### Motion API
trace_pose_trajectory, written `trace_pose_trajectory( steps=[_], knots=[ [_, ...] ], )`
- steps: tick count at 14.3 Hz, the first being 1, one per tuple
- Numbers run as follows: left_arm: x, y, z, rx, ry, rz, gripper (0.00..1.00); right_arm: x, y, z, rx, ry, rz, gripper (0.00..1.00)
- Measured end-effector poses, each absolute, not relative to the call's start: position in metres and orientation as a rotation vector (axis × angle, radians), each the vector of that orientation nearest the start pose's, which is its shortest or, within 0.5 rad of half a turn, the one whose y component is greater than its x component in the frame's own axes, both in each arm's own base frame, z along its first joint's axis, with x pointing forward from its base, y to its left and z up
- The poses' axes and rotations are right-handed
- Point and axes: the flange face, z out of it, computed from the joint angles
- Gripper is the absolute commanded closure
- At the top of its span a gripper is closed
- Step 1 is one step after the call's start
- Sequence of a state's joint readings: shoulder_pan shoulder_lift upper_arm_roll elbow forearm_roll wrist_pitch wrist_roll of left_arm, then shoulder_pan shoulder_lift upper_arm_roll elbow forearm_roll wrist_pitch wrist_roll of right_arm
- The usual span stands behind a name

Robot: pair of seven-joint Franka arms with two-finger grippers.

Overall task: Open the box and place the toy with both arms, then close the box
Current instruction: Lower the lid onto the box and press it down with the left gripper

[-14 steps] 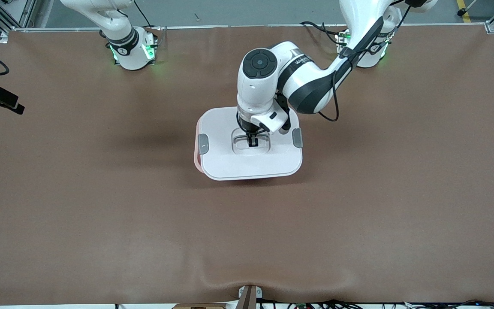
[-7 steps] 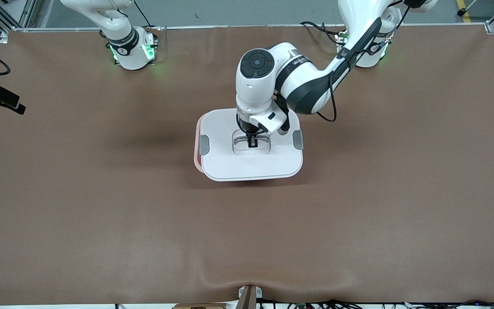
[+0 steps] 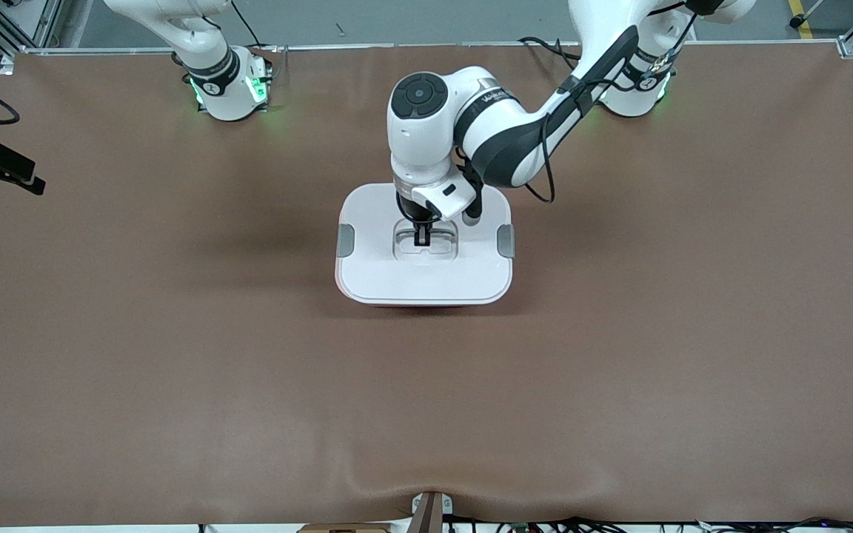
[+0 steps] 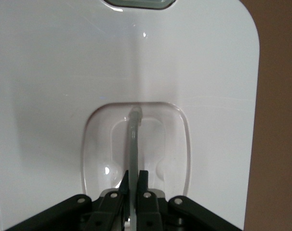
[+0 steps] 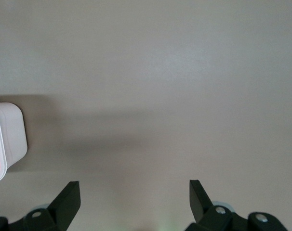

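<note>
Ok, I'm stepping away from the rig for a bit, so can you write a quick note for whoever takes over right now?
Left gripper: shut on the clear handle in the recess of the white lid, over the middle of the box.
Right gripper: open, holding nothing, waiting over bare table with one corner of the box in its wrist view.
Box: at mid-table, lid held above it and lined up with the tub.
Toy: not visible in any view; whether it is inside I cannot tell.
Done: lid is back over the box.
Left: lower the lid onto the box, let go of the handle, back the left arm off, check the grey side clips.
</note>
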State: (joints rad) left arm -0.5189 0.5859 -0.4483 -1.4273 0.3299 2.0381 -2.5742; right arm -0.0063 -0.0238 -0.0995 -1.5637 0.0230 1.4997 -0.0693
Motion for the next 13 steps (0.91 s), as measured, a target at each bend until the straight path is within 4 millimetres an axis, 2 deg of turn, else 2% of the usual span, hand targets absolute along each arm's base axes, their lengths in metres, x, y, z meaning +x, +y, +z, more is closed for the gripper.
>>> trace_pose_trajectory(
  steps=[5,13],
  knots=[
    [0.471,-0.545,0.388,-2.347,-2.283,-0.055,1.00,0.537,-0.055,0.642,-3.114,0.054,0.033,0.00],
    [0.466,-0.551,0.375,-2.350,-2.257,-0.048,1.00,0.537,-0.057,0.644,-3.114,0.057,0.029,0.00]
  ],
)
